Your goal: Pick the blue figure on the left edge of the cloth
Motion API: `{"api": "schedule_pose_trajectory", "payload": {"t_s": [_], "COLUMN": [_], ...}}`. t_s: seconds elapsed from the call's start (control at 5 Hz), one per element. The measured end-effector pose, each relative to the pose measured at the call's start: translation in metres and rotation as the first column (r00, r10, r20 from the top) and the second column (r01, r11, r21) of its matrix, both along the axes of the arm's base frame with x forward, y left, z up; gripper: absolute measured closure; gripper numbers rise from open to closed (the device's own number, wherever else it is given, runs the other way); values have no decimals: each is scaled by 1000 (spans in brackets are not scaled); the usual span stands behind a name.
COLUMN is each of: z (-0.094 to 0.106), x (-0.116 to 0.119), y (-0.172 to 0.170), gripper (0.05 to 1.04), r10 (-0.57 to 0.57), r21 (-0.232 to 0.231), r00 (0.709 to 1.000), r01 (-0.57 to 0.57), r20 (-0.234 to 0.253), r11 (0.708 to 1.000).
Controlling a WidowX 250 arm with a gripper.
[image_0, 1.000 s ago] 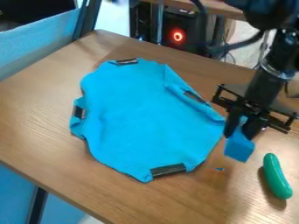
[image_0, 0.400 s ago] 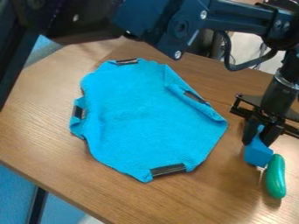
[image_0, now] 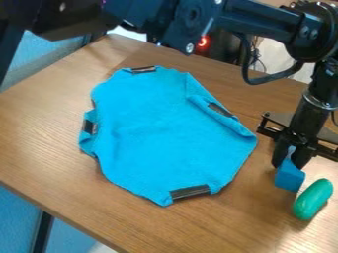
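Well, the claw (image_0: 290, 159) was closed to the width of the blue figure (image_0: 289, 178) it gripped, right of the cloth (image_0: 165, 131), so setting it down there and letting go seemed best

Green, rounded, elongated object (image_0: 313, 199): lies on the wooden table (image_0: 39, 133), toward the right side of your view; long axis oblique, the end farther from you pointing right. Table: brown, visible grain; you see a pale sheen at lower right. Beyond the far edge, you have a red light (image_0: 203, 42) against dark equipment (image_0: 228, 48). Upper left: blue surface (image_0: 53, 53). Below the near edge, lower left: blue panel (image_0: 15, 217), dark slanted bar (image_0: 43, 232).
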State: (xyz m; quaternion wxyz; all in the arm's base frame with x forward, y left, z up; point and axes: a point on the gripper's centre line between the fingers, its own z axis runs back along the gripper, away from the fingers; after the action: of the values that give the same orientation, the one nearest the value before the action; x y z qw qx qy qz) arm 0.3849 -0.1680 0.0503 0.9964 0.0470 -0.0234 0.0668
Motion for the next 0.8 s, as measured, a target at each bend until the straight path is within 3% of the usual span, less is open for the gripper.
{"api": "schedule_pose_trajectory", "payload": {"t_s": [0.2, 0.4, 0.6, 0.8], "z": [-3, 25, 49, 73], "x": [-2, 3, 3, -2], "y": [7, 30, 60, 104], "gripper": [542, 243, 75, 79], "r10": [-6, 50, 109, 196], "r21": [-3, -34, -71, -30], "r00": [1000, 999, 993, 977], "r01": [6, -49, -107, -194], "r20": [-19, 19, 38, 86], "r11": [1000, 998, 992, 981]}}
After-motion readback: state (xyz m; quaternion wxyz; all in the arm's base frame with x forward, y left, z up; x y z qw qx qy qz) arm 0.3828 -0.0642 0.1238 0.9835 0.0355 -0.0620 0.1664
